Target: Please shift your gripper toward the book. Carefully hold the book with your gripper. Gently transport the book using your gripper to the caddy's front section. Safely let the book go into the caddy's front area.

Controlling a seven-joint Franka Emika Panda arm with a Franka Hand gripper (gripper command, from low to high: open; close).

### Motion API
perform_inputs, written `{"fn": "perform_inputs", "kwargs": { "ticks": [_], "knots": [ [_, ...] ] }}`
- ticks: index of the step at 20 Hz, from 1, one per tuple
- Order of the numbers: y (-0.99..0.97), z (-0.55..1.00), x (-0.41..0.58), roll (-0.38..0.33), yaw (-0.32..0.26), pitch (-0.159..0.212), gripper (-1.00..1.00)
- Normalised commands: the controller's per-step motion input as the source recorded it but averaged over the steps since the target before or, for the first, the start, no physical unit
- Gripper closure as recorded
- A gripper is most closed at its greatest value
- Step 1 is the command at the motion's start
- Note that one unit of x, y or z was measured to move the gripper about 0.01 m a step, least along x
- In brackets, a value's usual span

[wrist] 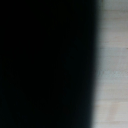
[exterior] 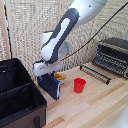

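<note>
The gripper [exterior: 48,74] sits right on top of the book [exterior: 50,85]. I cannot tell if its fingers are pinching. The book stands up on the wooden table [exterior: 95,107], between the caddy [exterior: 20,97] and the red cup [exterior: 79,85]. It looks thin, stiff and light, so grab its top edge.

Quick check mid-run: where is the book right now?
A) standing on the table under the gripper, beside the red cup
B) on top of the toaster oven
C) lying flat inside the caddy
A: the book stands on the table below the gripper, with the red cup beside it and the caddy apart.
</note>
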Motion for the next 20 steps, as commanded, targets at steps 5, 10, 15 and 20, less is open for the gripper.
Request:
{"fn": "perform_inputs", "kwargs": {
  "ticks": [5,10,15,20],
  "knots": [
    [0.11,-0.13,0.214,-0.016,0.0,0.097,1.0],
    [0.07,-0.11,0.041,-0.023,0.001,0.078,1.0],
    [0.12,0.12,-0.042,-0.021,-0.067,-0.001,1.0],
    [0.03,0.73,-0.079,0.039,-0.318,-0.034,1.0]
  ]
}}
